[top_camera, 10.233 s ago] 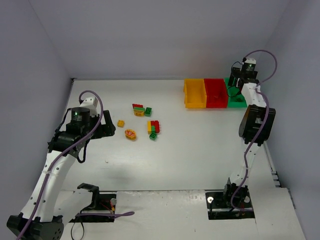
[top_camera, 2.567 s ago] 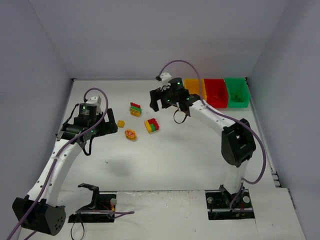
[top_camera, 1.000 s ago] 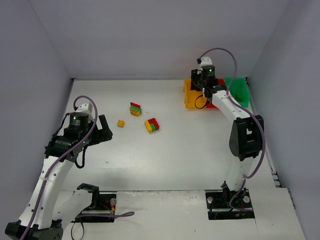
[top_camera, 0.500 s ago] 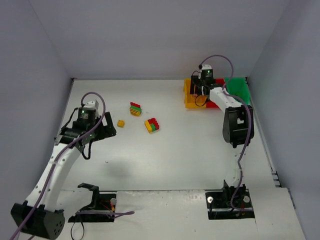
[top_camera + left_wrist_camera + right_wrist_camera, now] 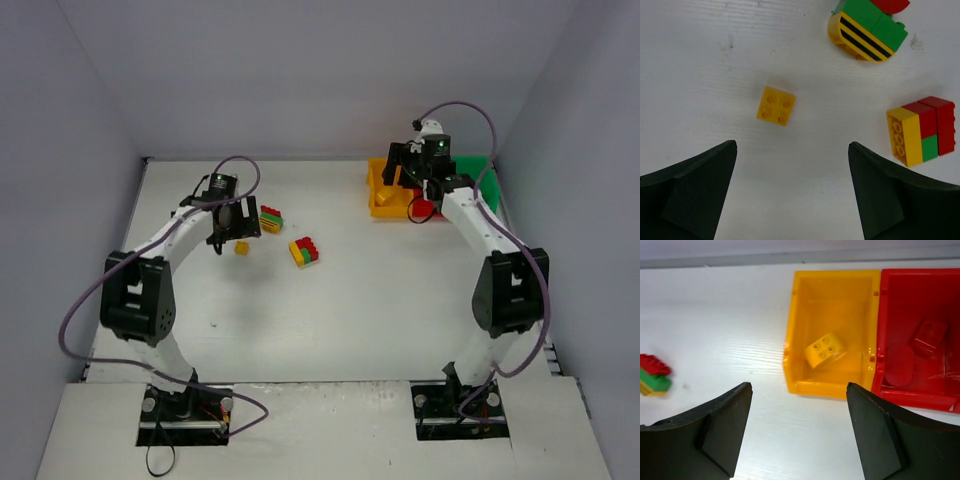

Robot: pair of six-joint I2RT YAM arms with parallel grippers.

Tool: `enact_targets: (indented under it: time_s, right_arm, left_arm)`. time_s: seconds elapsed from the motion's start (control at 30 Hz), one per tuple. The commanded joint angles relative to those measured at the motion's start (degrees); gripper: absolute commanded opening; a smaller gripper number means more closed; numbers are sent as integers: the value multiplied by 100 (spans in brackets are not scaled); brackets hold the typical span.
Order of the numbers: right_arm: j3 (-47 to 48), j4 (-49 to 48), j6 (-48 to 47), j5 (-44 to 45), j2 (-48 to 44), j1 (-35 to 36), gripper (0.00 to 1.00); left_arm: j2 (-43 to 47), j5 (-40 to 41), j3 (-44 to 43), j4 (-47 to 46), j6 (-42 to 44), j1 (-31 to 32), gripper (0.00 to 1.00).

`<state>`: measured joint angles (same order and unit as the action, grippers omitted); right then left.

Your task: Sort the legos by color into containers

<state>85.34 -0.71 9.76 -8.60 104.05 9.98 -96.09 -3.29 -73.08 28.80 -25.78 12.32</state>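
Right gripper (image 5: 797, 395) spread, empty, above yellow bin (image 5: 832, 274) at tabletop (image 5: 350, 320) far-right corner; yellow brick (image 5: 826, 350) lies inside. Adjoining red bin (image 5: 920, 275) holds red pieces (image 5: 929, 334), probably two. Left gripper (image 5: 792, 150) wide, empty, over loose yellow brick (image 5: 776, 105).

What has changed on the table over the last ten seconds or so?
The right hand carried the rounded yellow lego from mid-table to the yellow bin and let it go inside. The left hand swung over the small yellow brick, open. The striped stack and the block stack shifted and turned a little.
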Motion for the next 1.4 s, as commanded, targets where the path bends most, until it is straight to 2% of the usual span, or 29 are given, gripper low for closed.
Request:
enact_targets:
  time_s: [0.0,0.1,0.17,0.2,0.33,0.37,0.4,0.47,0.5,0.6,0.7,0.83,1.03,1.37]
  right_arm:
    - [-612,-395,298,-291,-1068,153,73]
    - [-1131,-404,386,-326,-1632,250,73]
    - [-1343,-395,413,-335,-1974,294,73]
    - [-1432,-395,421,-353,-2072,303,73]
    - [-1941,-386,474,-414,-2494,321,73]
    - [-2012,-369,483,-423,-2599,329,73]
    - [-2073,-368,500,-449,-2653,338,73]
    - [-2214,-351,553,-580,-2767,373,73]
    - [-2241,-307,562,-634,-2793,434,73]
    - [-2276,-263,615,-783,-2829,645,72]
    - [-2285,-263,650,-783,-2829,978,71]
    - [-2285,-394,878,-818,-2759,1339,71]
    - [-2118,-755,1204,-766,-2557,1971,71]
    - [-1661,-1203,1256,-547,-2073,2456,69]
  left_arm:
    - [-505,-110,-627,-419,301,-80,85]
    - [-1225,-206,-917,-349,319,-177,77]
    - [-1394,-251,-980,-313,328,-247,71]
    - [-1525,-251,-1006,-296,328,-256,64]
    - [-1675,-155,-972,-296,337,-256,52]
    - [-1693,-154,-971,-296,328,-256,46]
    - [-1719,-181,-980,-278,319,-247,28]
    - [-1685,-347,-954,-243,267,-204,6]
    - [-1563,-374,-928,-269,249,-177,0]
    - [-1142,-646,-734,-436,135,-19,0]
    - [-675,-1006,-603,-629,-338,122,0]
    - [-112,-1358,-287,-1277,-1689,288,0]
    - [389,-1306,-233,-1983,-2992,789,0]
    - [556,-1086,-427,-2615,-4075,1404,0]
